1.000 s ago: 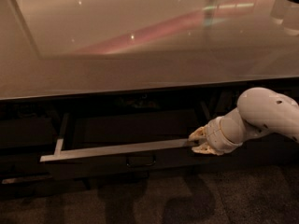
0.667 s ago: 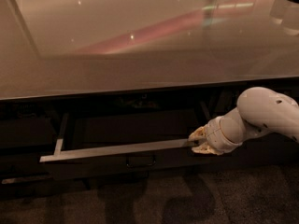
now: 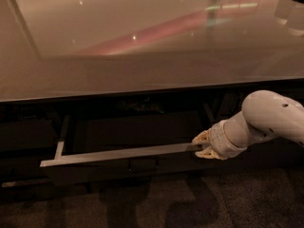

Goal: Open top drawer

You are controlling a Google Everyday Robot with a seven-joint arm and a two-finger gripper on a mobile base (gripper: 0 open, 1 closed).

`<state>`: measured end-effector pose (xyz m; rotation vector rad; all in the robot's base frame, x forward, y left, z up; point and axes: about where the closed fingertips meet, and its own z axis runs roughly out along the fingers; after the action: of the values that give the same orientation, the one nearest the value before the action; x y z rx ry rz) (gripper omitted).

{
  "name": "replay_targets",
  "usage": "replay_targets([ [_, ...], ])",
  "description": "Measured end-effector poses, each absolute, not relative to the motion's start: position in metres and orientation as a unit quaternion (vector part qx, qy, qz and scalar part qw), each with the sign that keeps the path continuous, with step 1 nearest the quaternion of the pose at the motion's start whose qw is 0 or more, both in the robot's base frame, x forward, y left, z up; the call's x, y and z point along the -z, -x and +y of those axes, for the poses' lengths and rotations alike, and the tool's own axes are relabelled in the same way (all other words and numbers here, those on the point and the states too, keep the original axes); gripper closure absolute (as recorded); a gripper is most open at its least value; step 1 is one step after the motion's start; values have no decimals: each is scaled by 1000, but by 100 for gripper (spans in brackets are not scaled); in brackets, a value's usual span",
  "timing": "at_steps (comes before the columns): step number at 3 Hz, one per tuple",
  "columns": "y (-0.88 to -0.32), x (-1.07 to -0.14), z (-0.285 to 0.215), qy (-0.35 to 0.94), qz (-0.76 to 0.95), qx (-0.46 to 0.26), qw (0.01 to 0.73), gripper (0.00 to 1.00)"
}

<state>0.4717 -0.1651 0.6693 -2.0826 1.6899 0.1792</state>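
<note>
A glossy pale countertop (image 3: 142,75) is spanning the upper part of the view, and dark cabinet fronts are standing beneath it above a dim speckled floor (image 3: 190,203). The top drawer (image 3: 95,172) is sitting pulled well out from under the counter, its pale metal rim (image 3: 118,154) and left side rail (image 3: 61,139) exposed and its small loop handle (image 3: 142,164) facing the floor side. The gripper (image 3: 203,145) is resting at the right end of that rim, well right of the handle. Its two fingers are lying one above and one below the rim and appear to be clamping it. The white arm (image 3: 270,118) is reaching in from the right.

Over the last second very little is changing: drawer extension and gripper position are remaining almost as they were. Judgement: the pull is pausing or finishing, and the task is looking largely accomplished.
</note>
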Motion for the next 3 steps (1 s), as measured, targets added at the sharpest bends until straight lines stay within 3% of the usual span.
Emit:
replay_targets([
  [3, -465, -677, -163, 758, 607, -59, 231, 100],
])
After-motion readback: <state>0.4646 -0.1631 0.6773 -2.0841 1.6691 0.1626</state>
